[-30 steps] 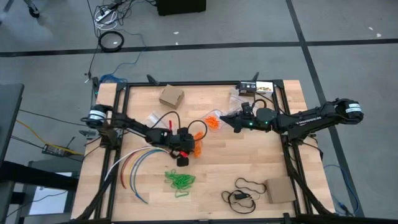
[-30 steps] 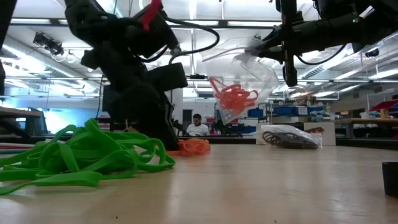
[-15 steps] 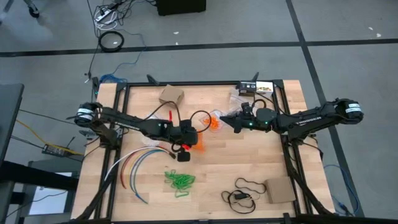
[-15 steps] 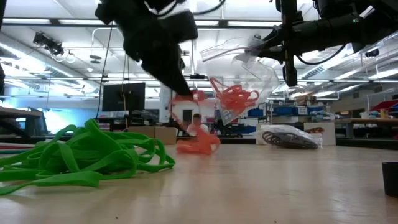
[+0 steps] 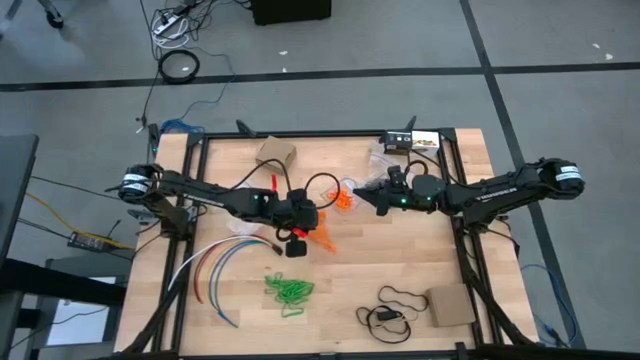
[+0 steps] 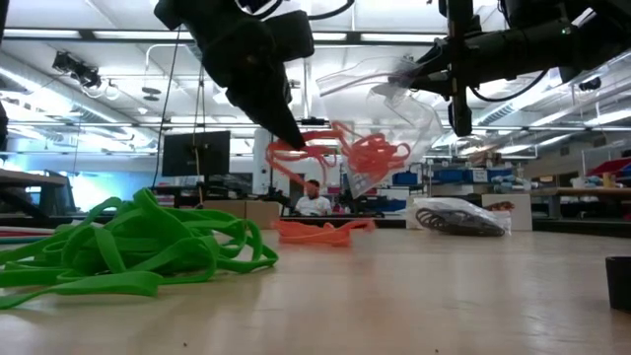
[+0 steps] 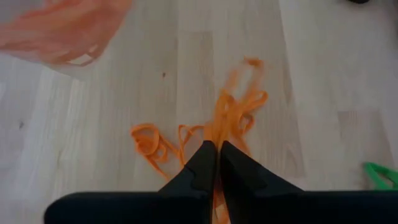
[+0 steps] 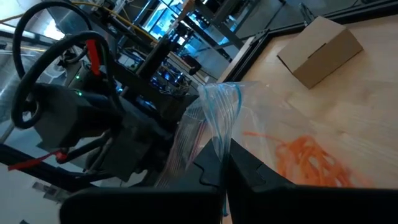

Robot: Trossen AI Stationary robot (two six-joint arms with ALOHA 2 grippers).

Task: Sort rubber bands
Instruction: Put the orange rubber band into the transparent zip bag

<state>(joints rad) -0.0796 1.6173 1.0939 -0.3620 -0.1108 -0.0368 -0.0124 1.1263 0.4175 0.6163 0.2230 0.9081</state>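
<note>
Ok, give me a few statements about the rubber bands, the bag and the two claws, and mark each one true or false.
1. The left claw is shut on a clump of orange rubber bands. True.
2. The right claw holds a cardboard box. False: it pinches the rim of a clear plastic bag held above the table.
3. The clear plastic bag is empty. False: orange bands already sit inside it.
4. The green rubber bands lie in a heap on the table, in neither claw. True.
5. A few orange bands lie on the table below the left claw. True.
</note>
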